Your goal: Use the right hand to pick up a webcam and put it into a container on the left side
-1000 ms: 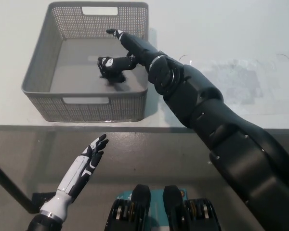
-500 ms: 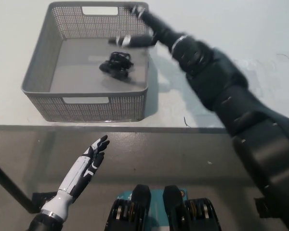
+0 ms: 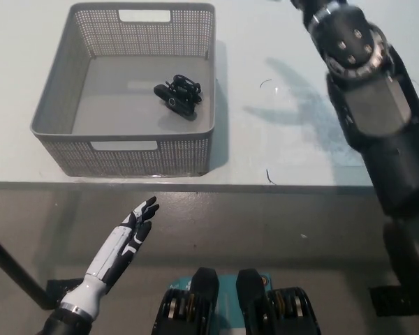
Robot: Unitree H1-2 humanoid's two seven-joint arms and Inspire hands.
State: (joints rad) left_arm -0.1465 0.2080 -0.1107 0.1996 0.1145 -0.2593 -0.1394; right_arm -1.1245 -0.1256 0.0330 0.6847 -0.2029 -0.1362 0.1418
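The black webcam (image 3: 179, 94) is lying inside the grey perforated basket (image 3: 60, 105), on its floor toward the right wall, its coiled cable bunched beside it; nothing else is showing in the basket. The basket is sitting on the white worktop (image 3: 286, 139), well to the left of the black right arm (image 3: 373, 105), which is reaching along the right of the view toward the top edge. The right hand itself is lying beyond the frame, so whether it is spread or closed cannot be told; it is holding nothing visible. The white left hand (image 3: 129, 234) is hovering in front of the worktop's front edge, near the basket's front wall and a little above the height of the worktop, fingers straight and slightly spread, holding nothing. Judged from this layout, the placement is looking complete, and little remains at risk: a sweep of the right arm back toward the left could be clipping the basket's right rim and shoving it across the worktop, and a left hand moving forward could be knocking the front wall.
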